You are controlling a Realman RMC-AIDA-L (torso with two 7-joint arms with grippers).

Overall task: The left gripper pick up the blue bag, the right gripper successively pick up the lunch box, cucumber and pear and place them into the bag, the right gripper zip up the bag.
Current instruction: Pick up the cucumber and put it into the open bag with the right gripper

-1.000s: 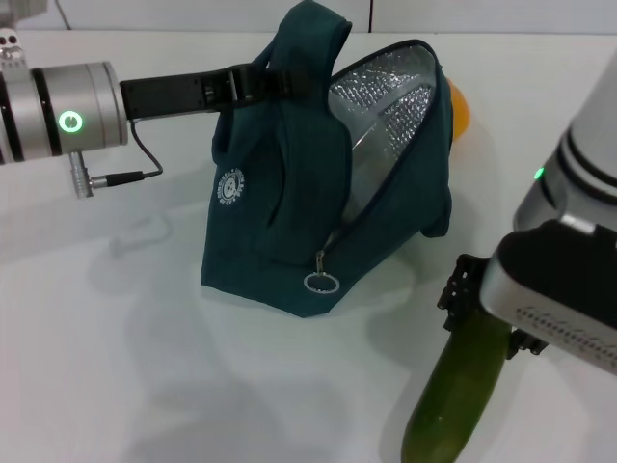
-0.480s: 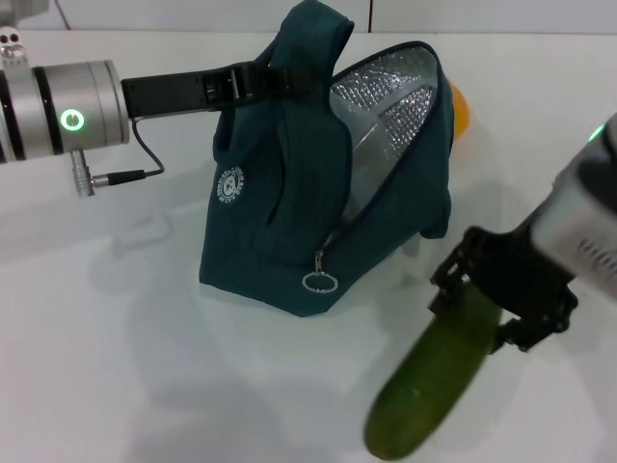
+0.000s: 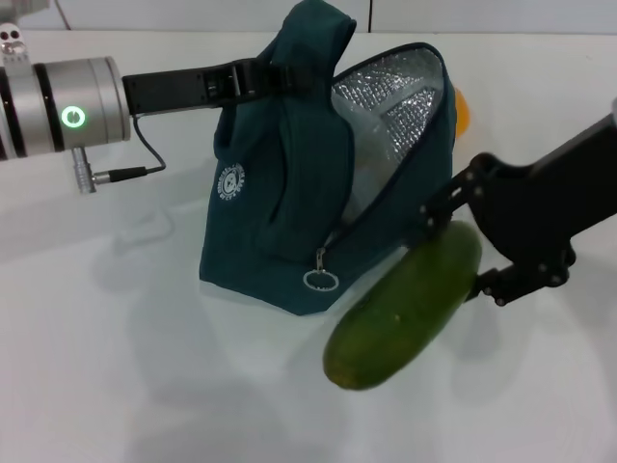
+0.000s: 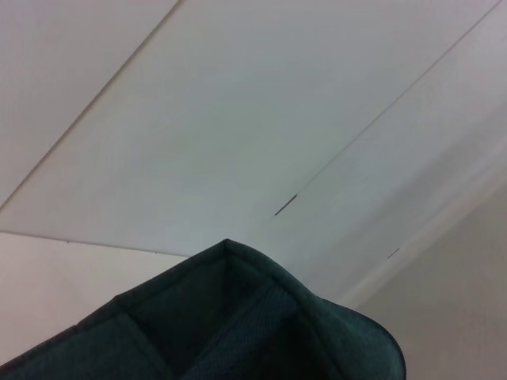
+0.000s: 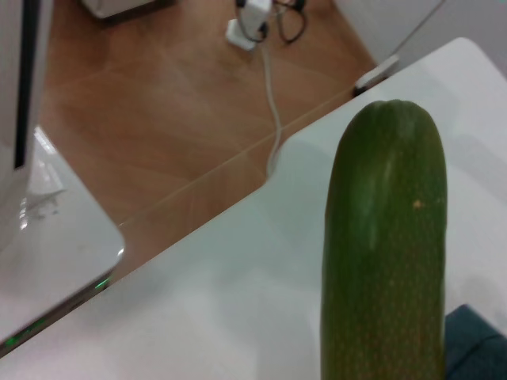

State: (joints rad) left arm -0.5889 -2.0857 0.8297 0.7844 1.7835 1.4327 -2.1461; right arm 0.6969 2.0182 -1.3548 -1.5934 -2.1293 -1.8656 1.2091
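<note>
The right gripper (image 3: pixel 461 253) is clamped on the cucumber (image 3: pixel 405 307), held tilted in the air just right of the open blue bag (image 3: pixel 318 193). The left gripper (image 3: pixel 273 77) seems clenched on the bag's handle at its top left, though fabric hides the fingertips. The pear (image 3: pixel 463 111) peeks out behind the bag on the far right.

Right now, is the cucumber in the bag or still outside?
Outside. The right gripper holds the cucumber in the air beside the blue bag, below its open mouth.
</note>
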